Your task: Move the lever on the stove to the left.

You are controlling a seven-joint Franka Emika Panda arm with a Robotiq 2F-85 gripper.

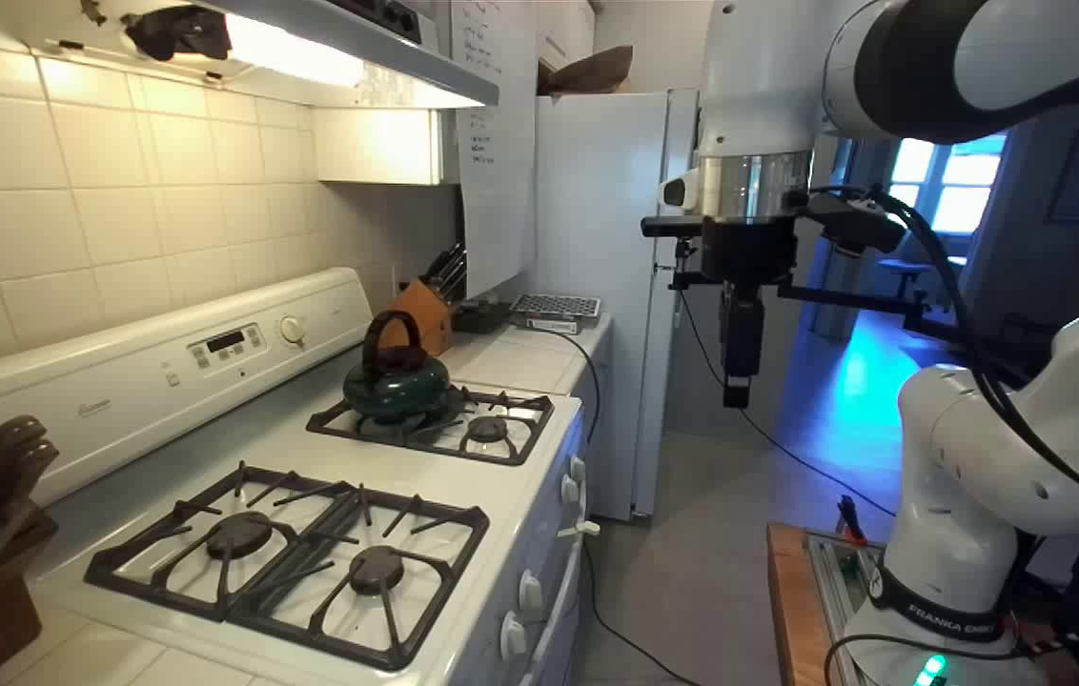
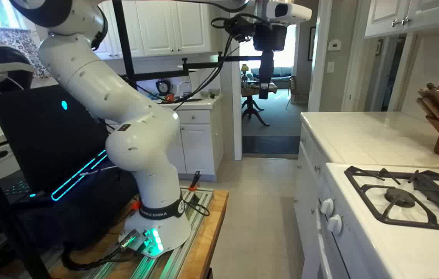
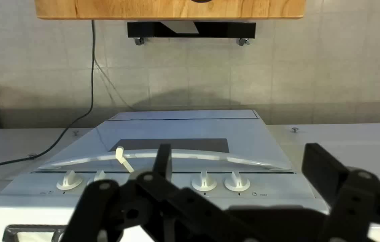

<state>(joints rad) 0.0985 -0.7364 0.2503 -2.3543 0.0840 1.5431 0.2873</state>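
Pale floor (image 3: 250,80) lies at 12 o'clock in your wrist view, beyond the white stove (image 3: 190,128). On its front, 9 o'clock from your wide-parted gripper (image 3: 238,153), the lever (image 3: 124,160) is cream, slim, bent; its long axis slants 5-to-11 o'clock, tip toward 11.

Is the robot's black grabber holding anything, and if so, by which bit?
Nothing is held. The black two-fingered gripper is open, and the bent cream-coloured lever on the white gas stove is apart from it.
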